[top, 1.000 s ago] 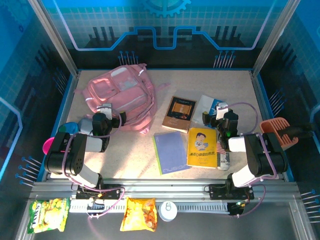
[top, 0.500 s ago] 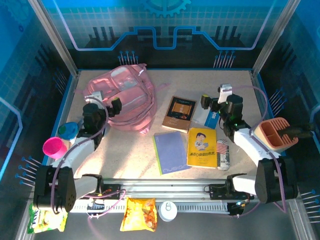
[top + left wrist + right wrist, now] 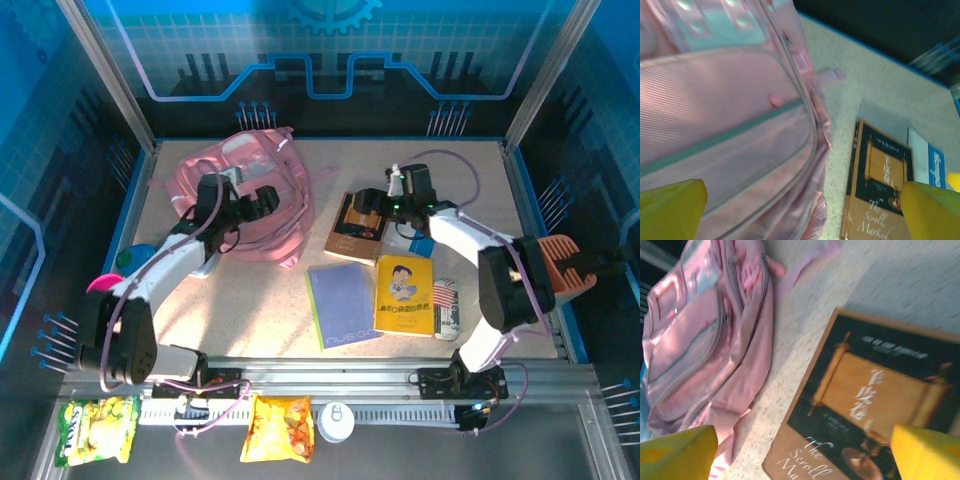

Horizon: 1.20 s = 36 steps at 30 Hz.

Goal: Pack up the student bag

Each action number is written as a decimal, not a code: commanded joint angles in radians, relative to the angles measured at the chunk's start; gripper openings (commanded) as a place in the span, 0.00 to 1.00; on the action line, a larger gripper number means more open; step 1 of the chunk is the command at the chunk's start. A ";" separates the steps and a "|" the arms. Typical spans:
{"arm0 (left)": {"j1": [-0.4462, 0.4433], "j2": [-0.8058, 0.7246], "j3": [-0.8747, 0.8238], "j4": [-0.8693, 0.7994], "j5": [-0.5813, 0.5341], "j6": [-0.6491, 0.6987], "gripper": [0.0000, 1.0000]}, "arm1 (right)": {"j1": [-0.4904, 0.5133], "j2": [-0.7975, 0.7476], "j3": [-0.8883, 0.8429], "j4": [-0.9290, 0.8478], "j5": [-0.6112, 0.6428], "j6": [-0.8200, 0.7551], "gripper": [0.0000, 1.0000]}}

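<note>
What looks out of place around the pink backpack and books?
Nothing spilled or damaged. The yellow-green snack bag and orange snack bag lie outside the speckled table, nearer than the arms' rail. The small striped can seems to lie on its side beside the yellow book.

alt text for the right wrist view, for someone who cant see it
A brown-and-black book with a scroll on its cover lies flat on the speckled table, framed by the right gripper's open yellow fingertips. The pink student bag lies at the view's left, apart from it.
</note>
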State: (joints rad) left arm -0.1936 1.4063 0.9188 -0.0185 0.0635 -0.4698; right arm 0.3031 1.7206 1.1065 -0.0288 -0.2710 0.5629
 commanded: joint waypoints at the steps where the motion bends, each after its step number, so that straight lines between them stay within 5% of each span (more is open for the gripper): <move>1: -0.028 0.078 0.102 -0.081 0.006 0.006 0.97 | 0.068 0.080 0.092 -0.066 -0.064 0.073 0.89; 12: -0.039 0.380 0.405 -0.270 -0.055 -0.022 0.95 | 0.086 0.292 0.197 -0.146 -0.005 0.132 0.86; 24: -0.048 0.681 0.713 -0.475 -0.109 0.046 0.94 | -0.089 0.310 0.199 -0.256 0.078 0.102 0.86; 36: -0.179 0.736 0.685 -0.502 0.031 0.258 0.78 | -0.063 0.262 0.251 -0.143 -0.107 0.082 0.84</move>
State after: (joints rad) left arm -0.3115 2.1258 1.6375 -0.4664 -0.0219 -0.2932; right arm 0.2092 2.0048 1.3243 -0.1841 -0.3035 0.6437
